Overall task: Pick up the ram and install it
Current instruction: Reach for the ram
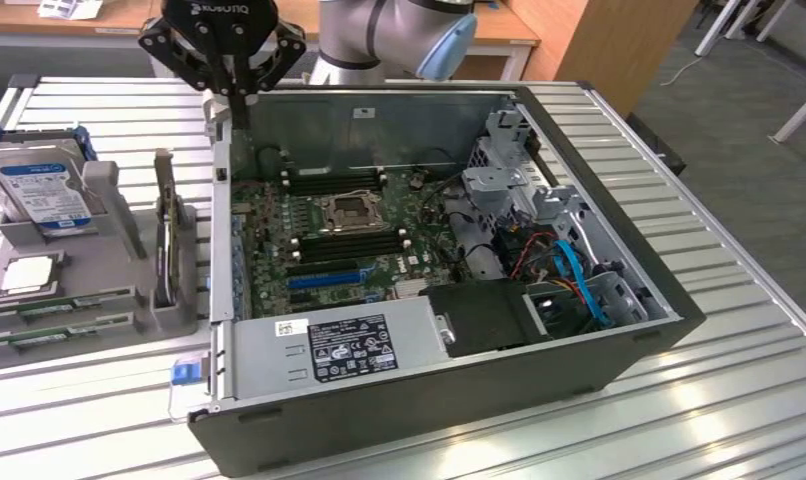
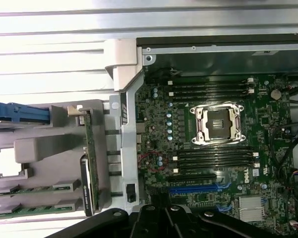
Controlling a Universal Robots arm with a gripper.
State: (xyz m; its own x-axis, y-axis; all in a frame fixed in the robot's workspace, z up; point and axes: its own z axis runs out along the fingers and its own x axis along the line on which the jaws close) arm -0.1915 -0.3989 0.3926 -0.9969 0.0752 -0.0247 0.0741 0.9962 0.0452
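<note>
The arm [image 1: 390, 35] reaches in from the far edge of the worktop [image 1: 723, 380]. Its wrist is turned straight down, so the black pincer [image 1: 236, 90] hangs vertically, tips downward. The pincer's fingers are pressed together into a single point and pinch nothing. It hovers above the far corner of the open computer case [image 1: 417, 400], on the exterior view's left, just over the rim of the case wall and clear of the parts inside. The ram [image 2: 91, 144] is well apart from the pincer. It stands on its long edge in a slot of the grey holder [image 1: 103, 200], which sits beside the case near the worktop's edge at the exterior view's left. The same holder carries a hard drive [image 1: 36, 190] with a blue label, propped upright toward the far end. Nearer, it holds a square processor chip [image 1: 30, 275] lying flat and two more green boards [image 1: 56, 304] standing on their long edges. Inside the case the motherboard [image 1: 376, 225] faces up, with rows of long black slots [image 1: 330, 182] on either side of the processor socket [image 1: 347, 210].
</note>
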